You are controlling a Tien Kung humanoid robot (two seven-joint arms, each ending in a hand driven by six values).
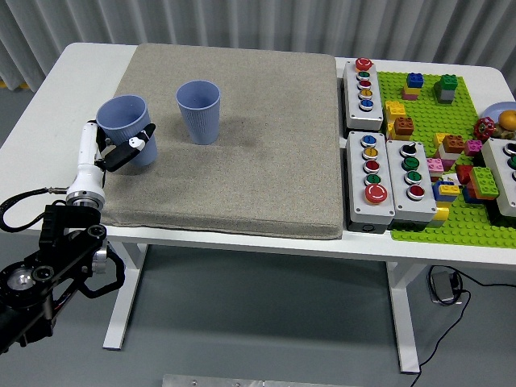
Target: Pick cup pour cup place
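Note:
Two blue cups are on the grey mat [242, 161]. One cup [198, 111] stands upright and alone near the mat's far middle-left. The other cup [125, 131] is upright at the mat's left edge, held by my left hand [121, 151], whose white and black fingers wrap its near side. Whether its base rests on the mat I cannot tell. The left arm comes up from the lower left corner. My right arm is out of view.
Several grey button boxes [369, 165] stand right of the mat. Further right, a green baseplate [451, 218] carries loose coloured bricks. The table's left edge lies well to the left of the held cup.

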